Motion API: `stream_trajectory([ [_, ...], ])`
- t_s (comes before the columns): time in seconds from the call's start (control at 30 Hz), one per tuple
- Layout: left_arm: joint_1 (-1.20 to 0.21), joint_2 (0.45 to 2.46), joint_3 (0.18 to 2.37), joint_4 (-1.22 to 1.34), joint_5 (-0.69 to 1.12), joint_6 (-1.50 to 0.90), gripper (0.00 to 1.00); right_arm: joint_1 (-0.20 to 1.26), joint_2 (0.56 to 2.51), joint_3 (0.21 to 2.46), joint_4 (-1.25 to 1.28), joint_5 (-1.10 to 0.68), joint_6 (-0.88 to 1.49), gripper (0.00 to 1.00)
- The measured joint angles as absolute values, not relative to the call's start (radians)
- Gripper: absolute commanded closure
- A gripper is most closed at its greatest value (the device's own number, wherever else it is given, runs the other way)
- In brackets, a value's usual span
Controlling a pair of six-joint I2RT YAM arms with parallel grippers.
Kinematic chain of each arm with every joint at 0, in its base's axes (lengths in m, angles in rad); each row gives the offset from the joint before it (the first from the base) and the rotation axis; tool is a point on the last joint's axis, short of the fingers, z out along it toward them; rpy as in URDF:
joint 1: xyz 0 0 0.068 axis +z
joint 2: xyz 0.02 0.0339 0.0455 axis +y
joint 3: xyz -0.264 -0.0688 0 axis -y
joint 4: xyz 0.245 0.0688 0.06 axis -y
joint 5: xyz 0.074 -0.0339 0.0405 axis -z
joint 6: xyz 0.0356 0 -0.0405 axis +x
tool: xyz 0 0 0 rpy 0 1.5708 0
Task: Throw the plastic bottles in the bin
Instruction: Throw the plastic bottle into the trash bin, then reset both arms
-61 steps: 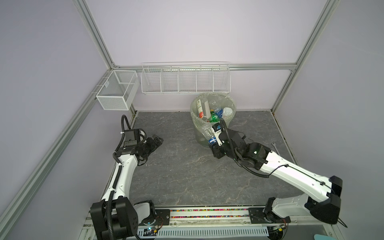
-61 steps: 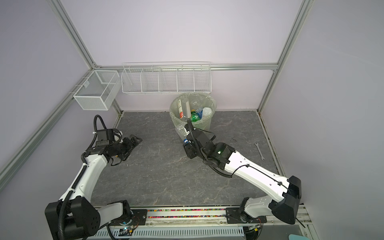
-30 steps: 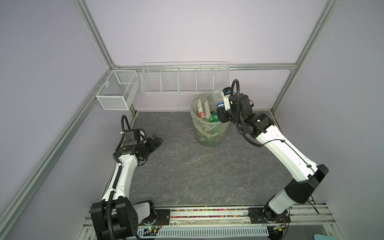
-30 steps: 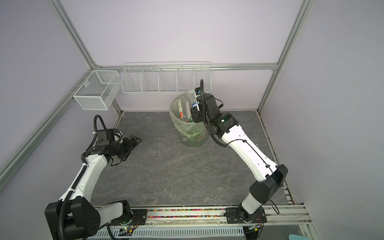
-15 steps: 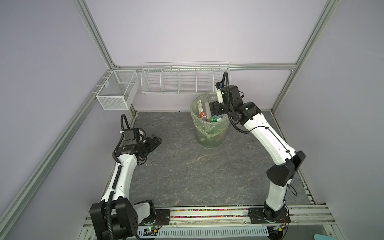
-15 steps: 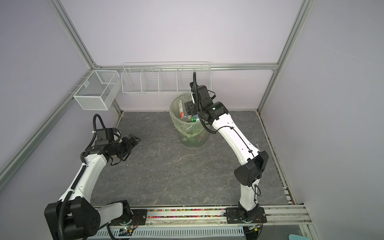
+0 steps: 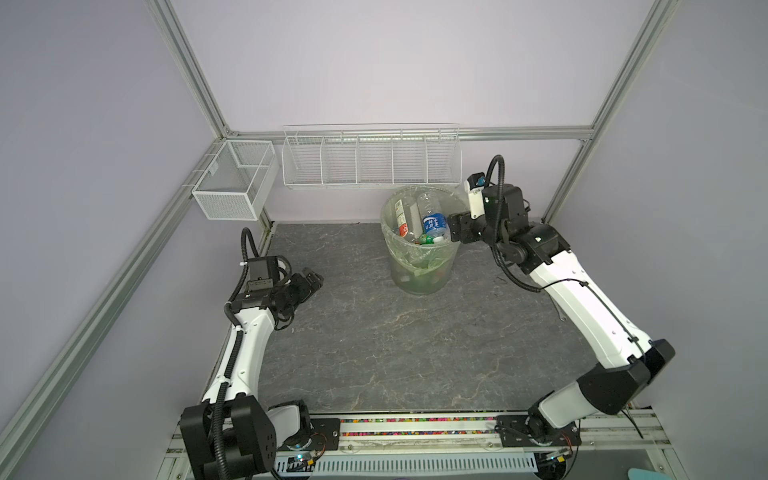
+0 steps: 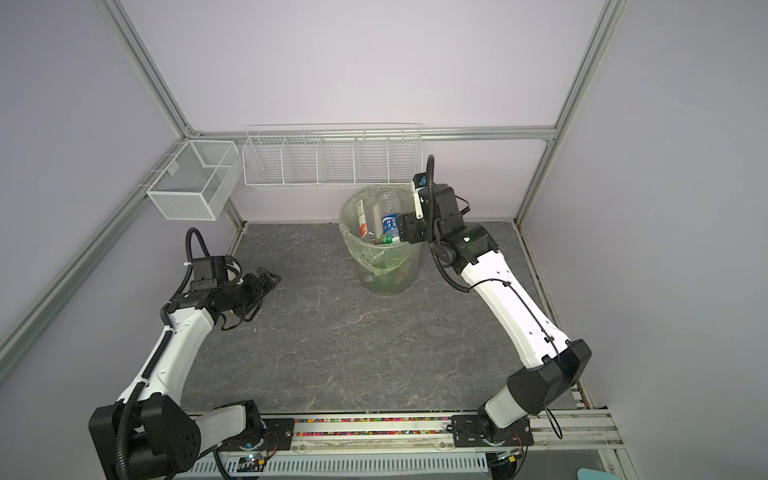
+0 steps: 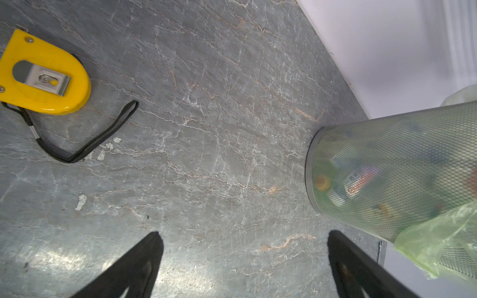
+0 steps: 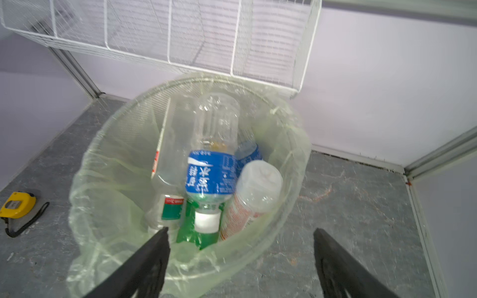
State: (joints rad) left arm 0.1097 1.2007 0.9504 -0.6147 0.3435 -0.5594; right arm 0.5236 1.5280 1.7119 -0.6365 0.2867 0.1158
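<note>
Plastic bottles (image 10: pixel 210 178) lie heaped inside the bin (image 10: pixel 116 160), which stands on the grey desk (image 7: pixel 395 340) close to the back wall, under the long white wire rack (image 7: pixel 370 160); a thin pale-green bag lines it and folds out over its rim. Uppermost is a clear bottle with a blue label (image 7: pixel 433 216), tilted with its white cap lowest and its base up near the rim; beside it in the right wrist view sit a green bottle (image 10: pixel 191 232), a clear bottle with a red-printed label (image 10: pixel 247 203) and another with a red and green label (image 10: pixel 169 206); more show only as blurred colours through the bin's wall in the left wrist view. No bottle can be seen on the desk in either top view.

The right tool (image 10: pixel 240 230) hangs at the bin's rim on the right arm's side, its jaws spread wide with nothing between them; both top views show it level with the bin's mouth (image 8: pixel 402 228). The left tool (image 9: pixel 244 233) hovers low over bare desk, well apart from the bin, jaws wide and empty; a yellow tape measure (image 9: pixel 42 74) with a black strap lies on the desk near it. A white mesh box (image 7: pixel 232 187) hangs in the back corner on the left arm's side.
</note>
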Motion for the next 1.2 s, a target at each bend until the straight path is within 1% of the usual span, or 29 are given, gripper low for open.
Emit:
stream_trajectory([
  [0.17,0.110,1.164,0.918,-0.559,0.282,-0.579,0.01,0.466,1.443,1.522,-0.598,0.263,0.150,0.12],
  [0.27,0.110,1.124,0.859,-0.488,0.230,-0.598,0.01,0.427,1.381,1.420,-0.574,0.260,0.169,0.12],
  [0.47,0.110,1.075,0.741,-0.383,0.111,-0.636,0.01,0.368,1.246,1.214,-0.513,0.280,0.210,0.12],
  [0.6,0.110,1.036,0.680,-0.308,0.004,-0.617,0.01,0.332,1.181,1.092,-0.488,0.293,0.230,0.12],
  [0.77,0.110,1.022,0.638,-0.179,-0.136,-0.548,0.01,0.320,1.163,1.038,-0.480,0.323,0.236,0.12],
  [0.9,0.110,1.036,0.553,-0.031,-0.216,-0.501,0.01,0.318,1.146,1.000,-0.463,0.367,0.236,0.12],
  [1.1,0.110,1.104,0.411,0.224,-0.268,-0.421,0.01,0.299,1.143,0.928,-0.413,0.439,0.232,0.12],
  [1.2,0.110,1.154,0.387,0.310,-0.276,-0.382,0.01,0.284,1.143,0.890,-0.370,0.459,0.232,0.12],
])
